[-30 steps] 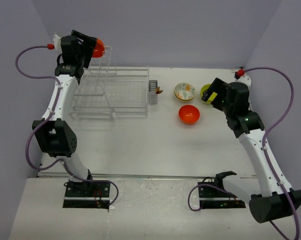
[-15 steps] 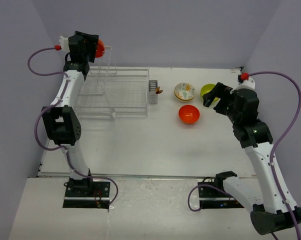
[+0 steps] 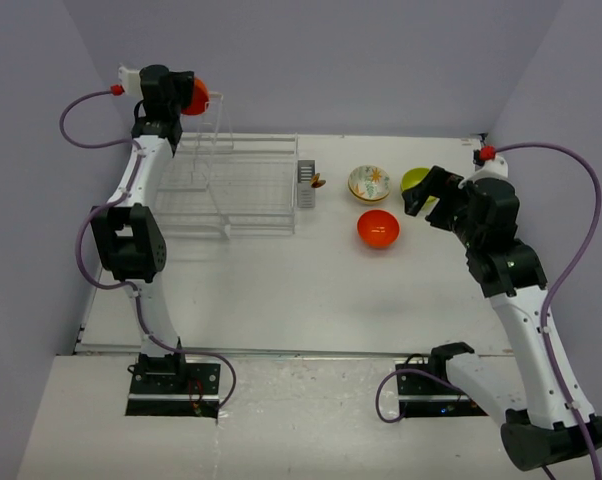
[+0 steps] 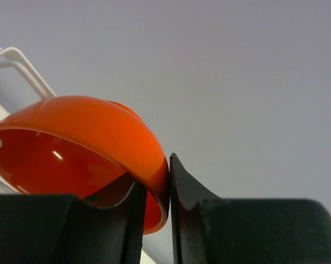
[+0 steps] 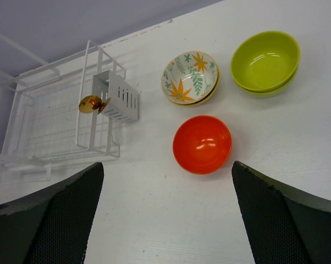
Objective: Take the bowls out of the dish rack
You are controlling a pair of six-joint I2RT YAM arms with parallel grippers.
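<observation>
Pinching the rim of the orange-red bowl (image 4: 83,137) in the narrow left gripper (image 4: 154,184), up at the dish rack (image 3: 241,195) top tier; likely set-down in the rack, far from the wide-open right gripper (image 3: 426,192).

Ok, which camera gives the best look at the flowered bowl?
The right wrist view: the flowered bowl sits large and unblocked, seen from above, its orange flowers and green leaves clear. The top external view shows it too, but small. The left wrist view misses it, showing only the orange bowl in the left gripper.
</observation>
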